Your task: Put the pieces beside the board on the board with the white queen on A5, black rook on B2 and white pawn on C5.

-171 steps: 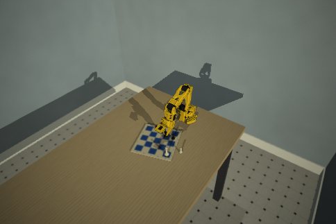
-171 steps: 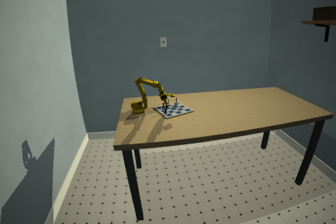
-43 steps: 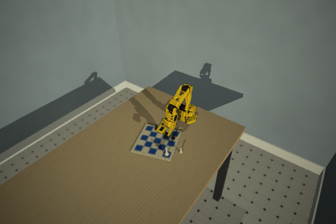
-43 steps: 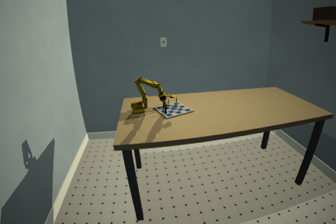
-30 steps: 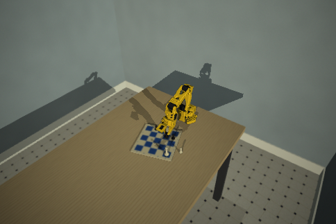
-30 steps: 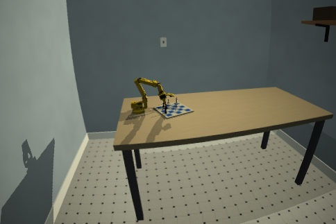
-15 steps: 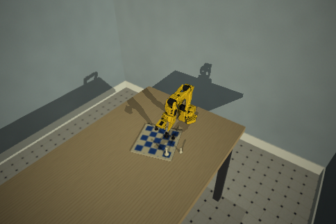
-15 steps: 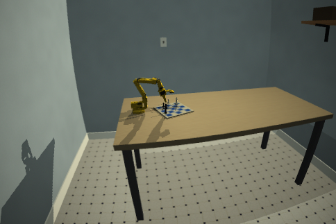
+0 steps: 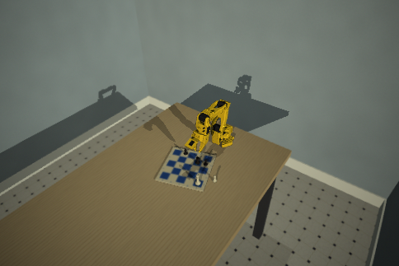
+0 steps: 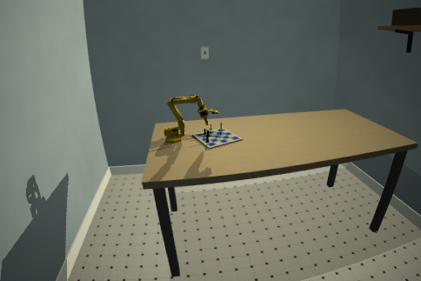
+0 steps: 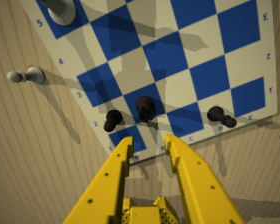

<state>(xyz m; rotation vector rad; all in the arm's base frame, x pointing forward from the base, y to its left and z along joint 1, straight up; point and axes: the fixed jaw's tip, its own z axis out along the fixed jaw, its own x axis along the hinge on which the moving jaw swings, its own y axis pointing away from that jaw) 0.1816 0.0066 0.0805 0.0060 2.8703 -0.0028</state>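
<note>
The white queen (image 9: 198, 179) (image 10: 221, 126) (image 11: 62, 11) stands upright on A5; its top is cut off in the wrist view. The black rook (image 9: 198, 160) (image 10: 207, 136) (image 11: 145, 107) stands upright on B2, seemingly fully inside the square. The white pawn (image 9: 214, 179) (image 10: 211, 127) (image 11: 28, 75) stands upright on the table beside the A edge, level with ranks 3 and 4. My gripper (image 9: 200, 150) (image 10: 207, 123) (image 11: 149, 138) is slightly open and empty, raised above the board's rank 1 edge, clear of the rook.
The board (image 9: 161, 179) (image 10: 210, 146) (image 11: 271, 75) lies on the wooden table (image 9: 103, 205) (image 10: 278, 138). One black pawn (image 9: 205, 164) (image 11: 113, 119) stands on A2, close to the rook. Another black pawn (image 9: 185, 152) (image 11: 216, 114) stands on D1.
</note>
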